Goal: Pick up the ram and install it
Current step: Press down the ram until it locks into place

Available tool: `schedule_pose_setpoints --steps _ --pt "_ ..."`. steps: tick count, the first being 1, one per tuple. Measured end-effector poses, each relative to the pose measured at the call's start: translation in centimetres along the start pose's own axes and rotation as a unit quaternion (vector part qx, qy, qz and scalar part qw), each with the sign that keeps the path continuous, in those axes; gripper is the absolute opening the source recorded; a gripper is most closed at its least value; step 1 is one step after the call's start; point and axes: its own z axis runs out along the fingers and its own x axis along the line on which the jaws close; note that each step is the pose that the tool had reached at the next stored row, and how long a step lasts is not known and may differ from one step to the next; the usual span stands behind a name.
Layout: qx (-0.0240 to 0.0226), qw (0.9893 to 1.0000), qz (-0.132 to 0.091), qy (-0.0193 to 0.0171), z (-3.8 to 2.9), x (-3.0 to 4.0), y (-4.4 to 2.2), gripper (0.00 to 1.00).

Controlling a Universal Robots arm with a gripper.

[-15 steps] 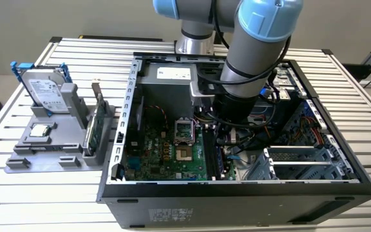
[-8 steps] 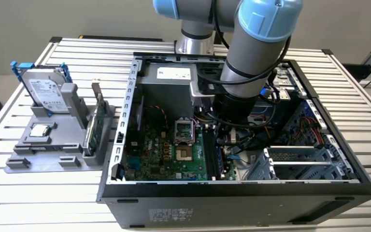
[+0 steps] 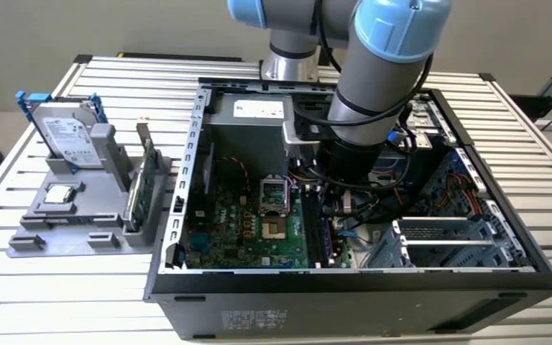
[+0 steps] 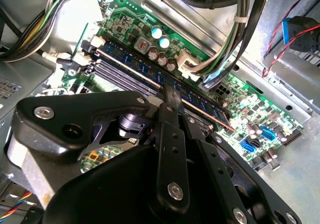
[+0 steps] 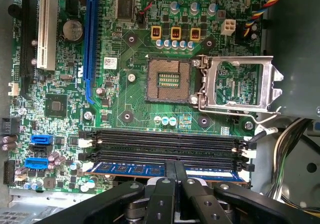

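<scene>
Starting at the exterior view's left, we see the grey holder (image 3: 65,223) on the slatted surface (image 3: 26,302) carrying a hard drive (image 3: 65,133), a processor chip (image 3: 62,192) and an upright green card (image 3: 140,194). Moving right, the open computer case (image 3: 353,287) holds the motherboard (image 3: 247,230), its CPU socket (image 5: 169,80) uncovered. Further right our arm (image 3: 372,86) reaches down into the case. In both wrist views the claw (image 5: 175,176) is shut at the top edge of the ram (image 5: 150,170), which sits in the memory slot (image 5: 165,160) nearest the claw, beside the empty slots (image 5: 165,139). To do this well, we judge the ram should be kept square to the slot and pressed evenly until both end latches (image 5: 246,165) catch.
</scene>
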Motion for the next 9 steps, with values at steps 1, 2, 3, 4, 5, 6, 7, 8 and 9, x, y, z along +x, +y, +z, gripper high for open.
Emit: schedule_pose_setpoints --steps 1,2,3,4,5,6,7,8,9 --pt "0.0003 1.0 0.0 -0.0014 -0.19 -0.03 0.0 0.0" --pt "0.0 1.0 0.0 -0.0004 -0.64 0.0 0.02 0.0" --pt "-0.0002 1.0 0.0 0.0006 -1.16 0.04 0.05 0.0" --pt "-0.0002 1.0 0.0 0.0005 -1.59 0.05 0.07 0.0" --pt "-0.0002 1.0 0.0 0.0005 -2.04 0.06 0.09 0.0" --pt "-0.0003 1.0 0.0 0.0007 -2.51 0.08 0.1 0.0" --pt "-0.0002 1.0 0.0 0.0006 -2.98 0.09 0.12 0.0" --pt "-0.0002 1.0 0.0 0.0006 -3.44 0.1 0.14 0.0" --pt "-0.0002 1.0 0.0 0.0006 -3.89 0.11 0.16 0.0"
